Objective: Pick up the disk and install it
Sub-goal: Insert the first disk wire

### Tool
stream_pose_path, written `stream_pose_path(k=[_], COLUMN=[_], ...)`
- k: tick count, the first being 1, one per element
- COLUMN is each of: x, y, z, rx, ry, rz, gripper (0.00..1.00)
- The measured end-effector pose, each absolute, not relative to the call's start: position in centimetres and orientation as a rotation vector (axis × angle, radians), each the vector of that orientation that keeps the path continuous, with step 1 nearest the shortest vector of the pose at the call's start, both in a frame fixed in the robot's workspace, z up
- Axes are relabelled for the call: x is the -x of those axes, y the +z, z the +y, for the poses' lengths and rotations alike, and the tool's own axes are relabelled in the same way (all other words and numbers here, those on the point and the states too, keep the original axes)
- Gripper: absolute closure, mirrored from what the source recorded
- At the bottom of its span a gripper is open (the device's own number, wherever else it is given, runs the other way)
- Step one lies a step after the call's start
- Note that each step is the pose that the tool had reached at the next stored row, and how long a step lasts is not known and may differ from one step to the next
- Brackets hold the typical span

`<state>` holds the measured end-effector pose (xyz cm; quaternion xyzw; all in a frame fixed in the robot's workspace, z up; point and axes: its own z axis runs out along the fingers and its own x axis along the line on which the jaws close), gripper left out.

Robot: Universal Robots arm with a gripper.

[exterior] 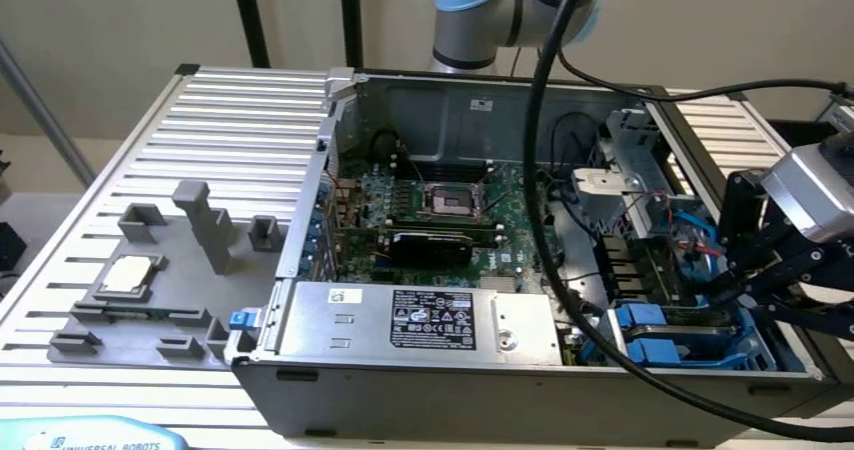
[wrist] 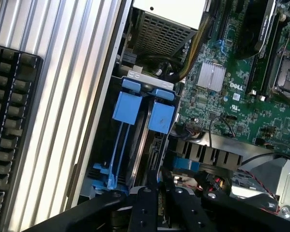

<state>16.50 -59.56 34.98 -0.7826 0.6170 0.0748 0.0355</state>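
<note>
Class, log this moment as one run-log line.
pincer: over drive bay | blue-framed silver disk: standing in bay | open grey computer case: on table

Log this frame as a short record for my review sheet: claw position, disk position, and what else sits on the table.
claw: low over the drive bay, at the case corner on the exterior view's right
disk: blue frame standing on edge in the bay, beside a second blue frame
grip on disk: cannot tell
case: open, motherboard exposed
grey box: labelled, along the near case wall
fixture: grey, on the slatted table, exterior view's left
chip: small, square, on the fixture
</note>
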Motion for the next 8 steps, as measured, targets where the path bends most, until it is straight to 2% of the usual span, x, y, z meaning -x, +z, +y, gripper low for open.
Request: stream_pose_path(k=[8], x=[-16.27], y=[35.00], z=[-59.56], rx=[2.386], ry=[0.243], rz=[1.927], gripper=[0.84])
